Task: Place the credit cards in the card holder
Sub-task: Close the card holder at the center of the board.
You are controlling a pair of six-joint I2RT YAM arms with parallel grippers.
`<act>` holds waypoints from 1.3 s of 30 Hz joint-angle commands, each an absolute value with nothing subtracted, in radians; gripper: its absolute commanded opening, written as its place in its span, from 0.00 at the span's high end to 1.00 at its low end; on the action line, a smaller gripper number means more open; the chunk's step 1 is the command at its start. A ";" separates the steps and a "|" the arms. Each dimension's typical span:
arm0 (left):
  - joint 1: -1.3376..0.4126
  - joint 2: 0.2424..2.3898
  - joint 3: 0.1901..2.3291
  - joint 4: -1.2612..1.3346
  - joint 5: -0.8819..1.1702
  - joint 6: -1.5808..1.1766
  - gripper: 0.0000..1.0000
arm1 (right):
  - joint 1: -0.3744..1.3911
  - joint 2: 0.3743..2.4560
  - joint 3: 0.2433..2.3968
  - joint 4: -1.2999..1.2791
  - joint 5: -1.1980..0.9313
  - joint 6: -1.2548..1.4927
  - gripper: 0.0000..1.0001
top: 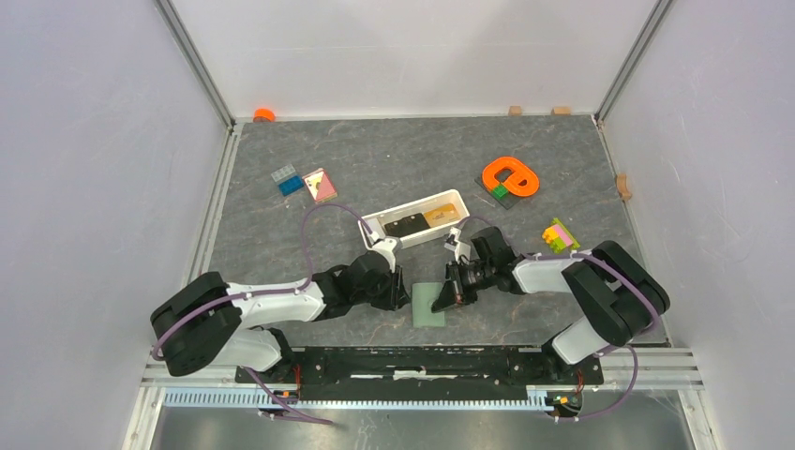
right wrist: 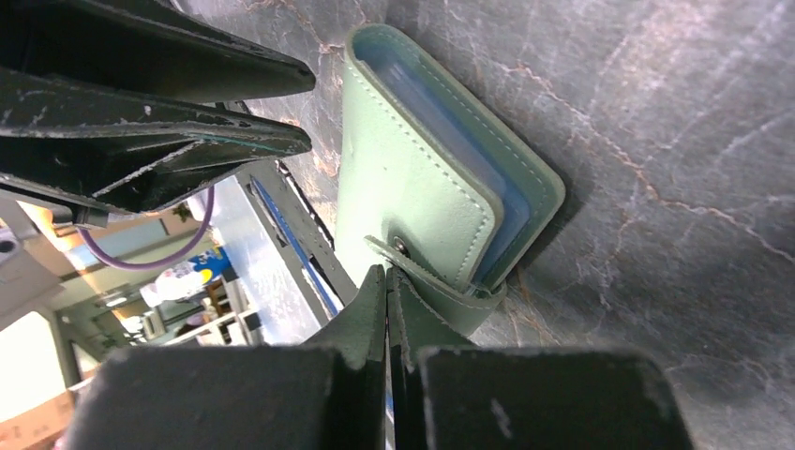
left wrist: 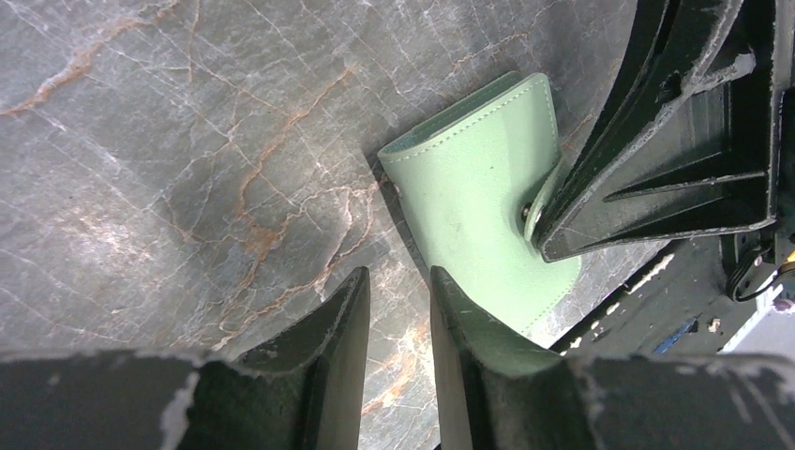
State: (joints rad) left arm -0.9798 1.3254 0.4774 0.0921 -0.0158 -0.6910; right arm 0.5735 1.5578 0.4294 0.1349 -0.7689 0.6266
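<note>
Right tool (right wrist: 387,278) is pinching shut on the strap (right wrist: 441,286) of the holder (left wrist: 469,178), lying on the worktop (top: 375,159); left tool (left wrist: 400,286) is hovering part-open and empty just beside it.

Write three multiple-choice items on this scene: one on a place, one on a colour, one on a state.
1. Where do the credit cards lie? A in the white tray; B on the card holder; C off the table.
2. The card holder's colour? A red; B sage green; C white.
3. The right gripper is: A wide open; B holding a card; C shut on the card holder's strap.
Key: 1A, a black and a tan card show inside the tray; 2B, green in every view; 3C, its fingers pinch the strap.
</note>
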 commanded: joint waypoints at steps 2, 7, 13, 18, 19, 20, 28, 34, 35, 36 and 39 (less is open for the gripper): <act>-0.957 1.302 0.501 0.074 -0.005 -0.611 0.63 | 0.534 1.668 0.405 -0.187 -0.306 0.602 1.00; -0.942 1.280 0.492 0.077 0.033 -0.592 0.63 | 0.529 1.682 0.484 -0.272 -0.271 0.694 1.00; -0.939 1.238 0.473 0.094 0.053 -0.574 0.63 | 0.529 1.683 0.552 -0.322 -0.227 0.814 1.00; -0.937 1.201 0.457 0.103 0.078 -0.551 0.62 | 0.530 1.726 0.637 -0.388 -0.195 0.853 1.00; -0.937 1.196 0.456 0.103 0.080 -0.545 0.62 | 0.530 1.734 0.655 -0.403 -0.182 0.862 1.00; -0.937 1.190 0.454 0.103 0.081 -0.537 0.62 | 0.531 1.743 0.666 -0.410 -0.176 0.869 1.00; -0.939 1.125 0.441 0.091 0.077 -0.501 0.63 | 0.549 1.810 0.740 -0.463 -0.142 0.942 1.00; -0.939 1.110 0.436 0.084 0.086 -0.503 0.62 | 0.588 1.855 0.752 -0.457 -0.146 1.004 1.00; -0.938 1.108 0.436 0.084 0.089 -0.502 0.62 | 0.590 1.863 0.751 -0.452 -0.146 1.015 1.00; -0.939 1.107 0.436 0.084 0.090 -0.503 0.62 | 0.592 1.869 0.753 -0.447 -0.149 1.027 1.00; -0.939 1.102 0.439 0.075 0.091 -0.501 0.62 | 0.593 1.891 0.774 -0.449 -0.146 1.049 1.00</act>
